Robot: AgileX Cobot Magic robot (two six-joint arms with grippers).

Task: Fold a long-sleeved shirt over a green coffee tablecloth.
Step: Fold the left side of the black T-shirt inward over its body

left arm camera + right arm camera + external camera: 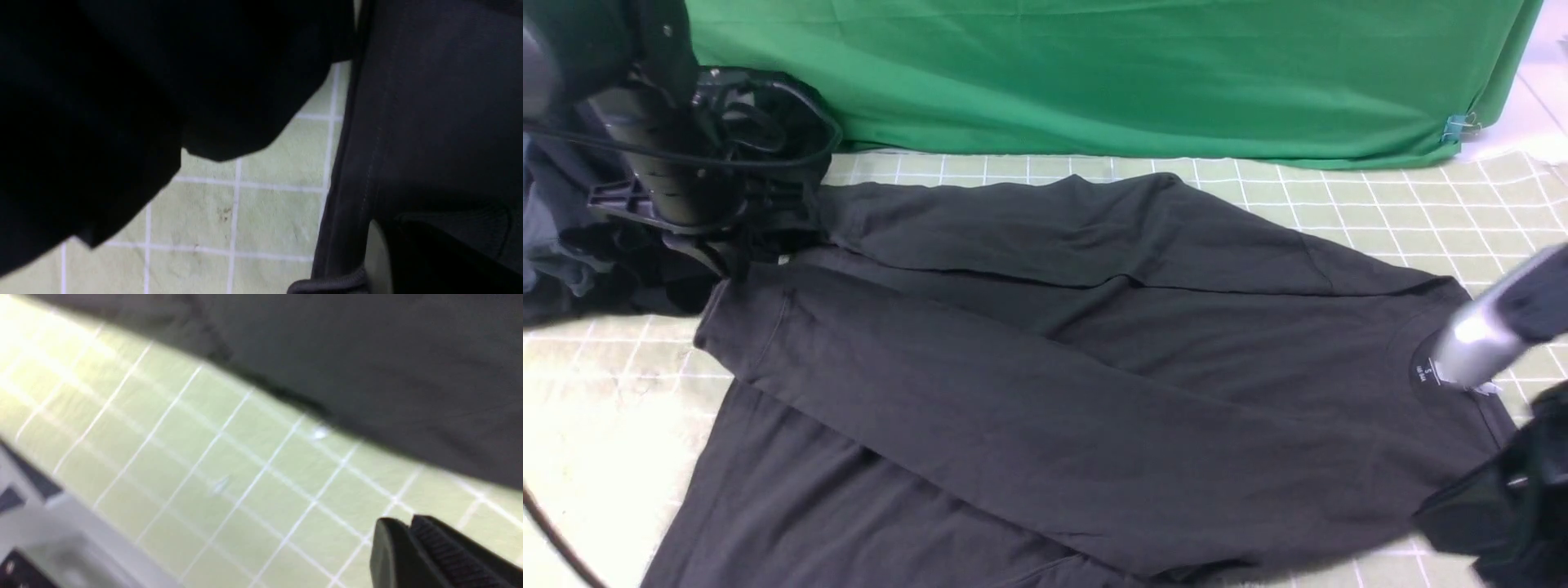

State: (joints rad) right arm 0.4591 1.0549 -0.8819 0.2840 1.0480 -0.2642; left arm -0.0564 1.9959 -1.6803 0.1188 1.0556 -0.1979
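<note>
Spread nearest us, the long-sleeved shirt (1045,367) lies across the green coffee tablecloth (1380,204), collar rightward, hem leftward, sleeves laid over it. At the hem corner sits the left hand (737,260), closed. The right hand (408,539) is by the collar end; open or closed, I can't tell.

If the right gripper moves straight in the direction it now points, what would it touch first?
Probably the bare green coffee tablecloth, just beside the edge of the long-sleeved shirt. Nothing shows between the right gripper and the cloth, though the wrist view is blurred.
</note>
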